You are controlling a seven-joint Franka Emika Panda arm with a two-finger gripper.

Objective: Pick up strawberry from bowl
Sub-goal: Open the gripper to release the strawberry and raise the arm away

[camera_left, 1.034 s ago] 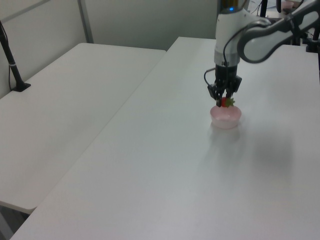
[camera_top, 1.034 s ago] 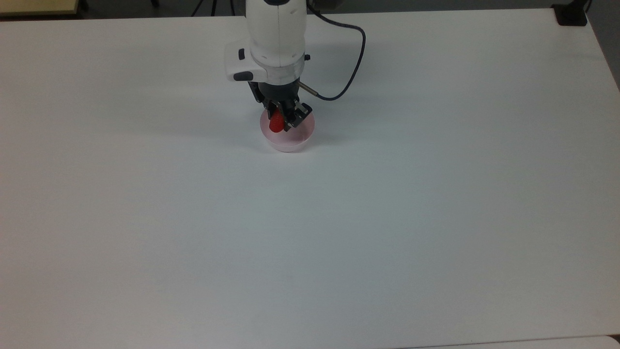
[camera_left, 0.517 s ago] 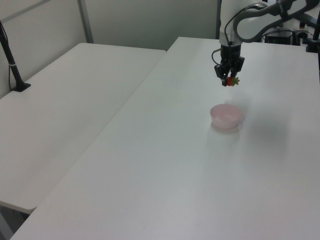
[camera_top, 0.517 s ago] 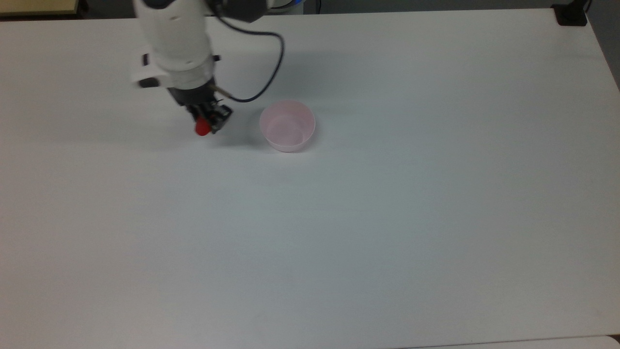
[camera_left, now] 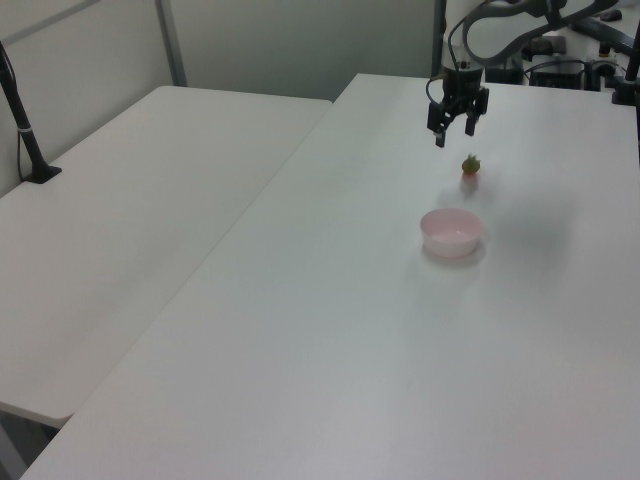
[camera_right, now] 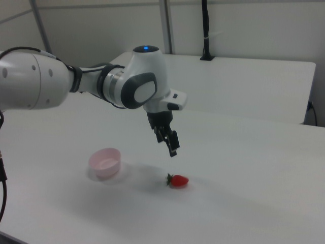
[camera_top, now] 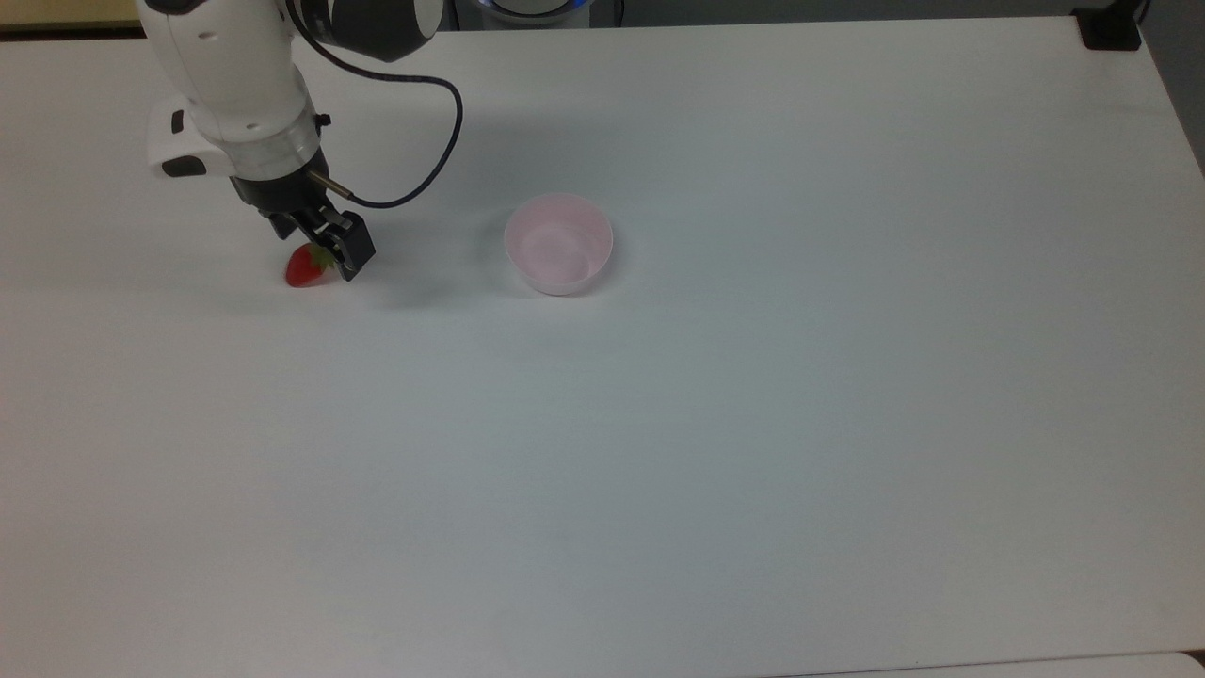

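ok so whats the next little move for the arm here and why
Probably just lift the gripper a little further and hold clear. The strawberry already lies on the table, apart from the empty bowl. The open fingers hang above the fruit in the right view with a clear gap, so nothing is left to grasp or release.

1. A white counter (camera_top: 753,424) spreads beneath the pincer (camera_top: 325,247).
2. A second white counter (camera_left: 130,230) stands well off to the pincer's side, on the left view's left.
3. A black post (camera_left: 20,120) rises from that second counter's far edge.
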